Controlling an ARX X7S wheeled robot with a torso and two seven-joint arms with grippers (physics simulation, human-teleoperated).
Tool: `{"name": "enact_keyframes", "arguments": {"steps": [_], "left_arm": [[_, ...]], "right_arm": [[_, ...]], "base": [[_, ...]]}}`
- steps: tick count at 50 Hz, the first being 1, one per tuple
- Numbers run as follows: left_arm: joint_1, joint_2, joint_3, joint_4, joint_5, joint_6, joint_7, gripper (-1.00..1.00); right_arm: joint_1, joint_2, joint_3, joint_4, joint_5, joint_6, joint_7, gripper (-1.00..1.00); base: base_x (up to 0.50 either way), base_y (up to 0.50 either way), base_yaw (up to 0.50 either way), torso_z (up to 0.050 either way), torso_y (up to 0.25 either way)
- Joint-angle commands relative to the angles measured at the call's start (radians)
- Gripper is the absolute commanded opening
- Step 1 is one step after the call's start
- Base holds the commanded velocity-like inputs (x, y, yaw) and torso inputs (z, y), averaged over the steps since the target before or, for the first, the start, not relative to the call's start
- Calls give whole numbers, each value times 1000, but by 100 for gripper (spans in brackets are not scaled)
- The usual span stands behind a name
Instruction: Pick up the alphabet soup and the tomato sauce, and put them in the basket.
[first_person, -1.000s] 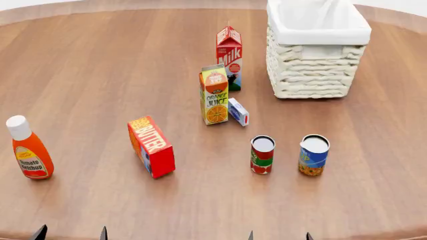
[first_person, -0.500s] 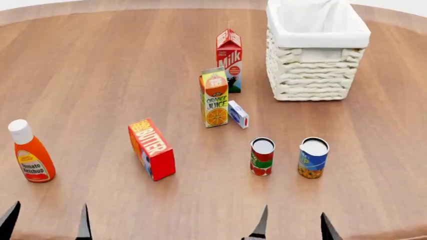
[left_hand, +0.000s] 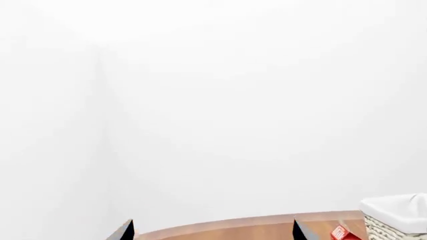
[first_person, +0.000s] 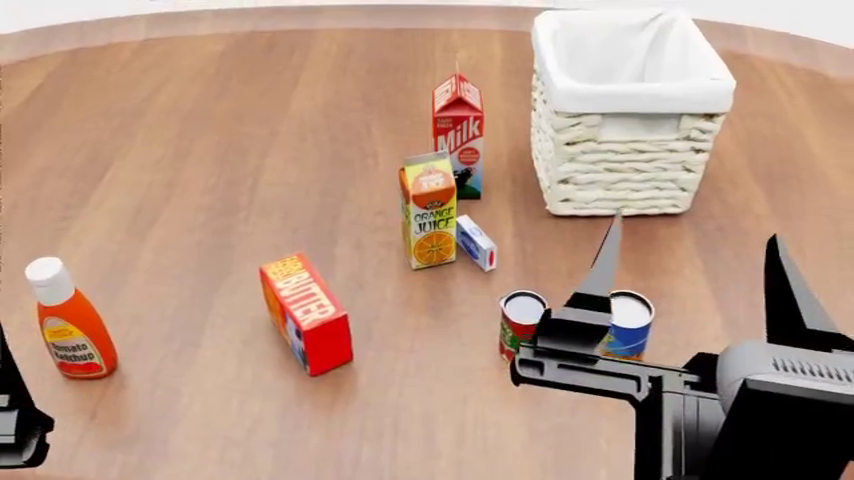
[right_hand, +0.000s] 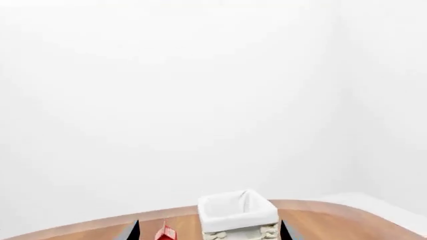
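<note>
Soup (first_person: 629, 325) and sauce (first_person: 522, 322) stood side by side on the counter (first_person: 200, 150), short of the basket (first_person: 627, 120). Your right gripper (first_person: 687, 275) had risen into view above them, jaws spread, holding nothing. Your left gripper (left_hand: 212, 231) also looked spread. No grasp had begun.

Cans: sauce (first_person: 521, 322) left of soup (first_person: 627, 322), near each other.
Basket (first_person: 627, 170): behind cans, right of milk (first_person: 458, 135).
</note>
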Motion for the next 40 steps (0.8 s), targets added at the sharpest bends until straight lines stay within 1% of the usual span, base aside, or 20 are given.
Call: {"name": "enact_keyframes", "arguments": {"steps": [1, 2, 4, 5, 6, 7, 8, 10, 12, 14, 16, 18, 19, 21, 23, 26, 28, 29, 31, 40], "left_arm": [[-16, -16, -27, 133, -29, -79, -9, 100], [-20, -17, -29, 136, -32, -85, -9, 100], [-25, -17, -31, 137, -38, -93, -10, 100], [-26, -17, -32, 138, -40, -96, -10, 100], [-26, -16, -32, 139, -43, -96, -11, 100], [-27, -17, -33, 139, -44, -97, -12, 100], [-28, -16, -34, 140, -48, -99, -12, 100], [-30, -16, -36, 144, -51, -104, -14, 100], [-32, -16, -41, 148, -56, -114, -17, 100], [-30, -15, -44, 147, -61, -113, -17, 100], [-25, -15, -46, 147, -63, -108, -20, 100], [-24, -16, -43, 147, -63, -109, -22, 100], [-25, -17, -41, 149, -63, -111, -23, 100], [-30, -19, -39, 152, -64, -116, -24, 100], [-31, -20, -38, 152, -66, -118, -26, 100], [-24, -20, -37, 149, -68, -107, -28, 100], [-18, -21, -33, 142, -67, -99, -28, 100], [-16, -21, -33, 140, -66, -95, -30, 100], [-3, -22, -32, 140, -73, -71, -24, 100], [-8, -26, -27, 141, -75, -79, -36, 100]], "right_arm": [[35, 32, 11, -81, 13, 63, 34, 100], [29, 32, 8, -77, 4, 51, 38, 100], [70, 43, 12, -135, 22, 119, 52, 100], [27, 38, -2, -105, -1, 36, 37, 100], [26, 43, -18, -99, -27, 23, 45, 100], [30, 44, -28, -96, -49, 19, 59, 100], [79, 43, -26, -128, -56, 93, 90, 100], [50, 21, -12, -97, -47, 29, 93, 100], [61, 23, -13, -110, -62, 57, 115, 100], [37, 33, -9, -111, -11, 29, 63, 100], [50, 54, -22, -148, -36, 50, 76, 100], [8, 50, -31, -117, -48, -26, 65, 100], [43, 56, -26, -151, -36, 42, 78, 100], [7, 53, -35, -122, -43, -25, 66, 100], [49, 60, -32, -158, -24, 51, 76, 100], [0, 56, -44, -123, -32, -33, 58, 100], [29, 60, -36, -141, -13, 16, 66, 100], [17, 58, -35, -132, -12, -3, 64, 100], [-4, 55, -36, -115, -15, -39, 60, 100], [5, 64, -34, -127, 11, -13, 72, 100]], "base": [[0, 0, 0, 50, 0], [0, 0, 0, 50, 0], [0, 0, 0, 50, 0], [0, 0, 0, 50, 0], [0, 0, 0, 50, 0], [0, 0, 0, 50, 0], [0, 0, 0, 50, 0], [0, 0, 0, 50, 0], [0, 0, 0, 50, 0], [0, 0, 0, 50, 0], [0, 0, 0, 50, 0], [0, 0, 0, 50, 0], [0, 0, 0, 50, 0], [0, 0, 0, 50, 0], [0, 0, 0, 50, 0], [0, 0, 0, 50, 0], [0, 0, 0, 50, 0], [0, 0, 0, 50, 0], [0, 0, 0, 14, 0], [0, -149, 0, 0, 0]]}}
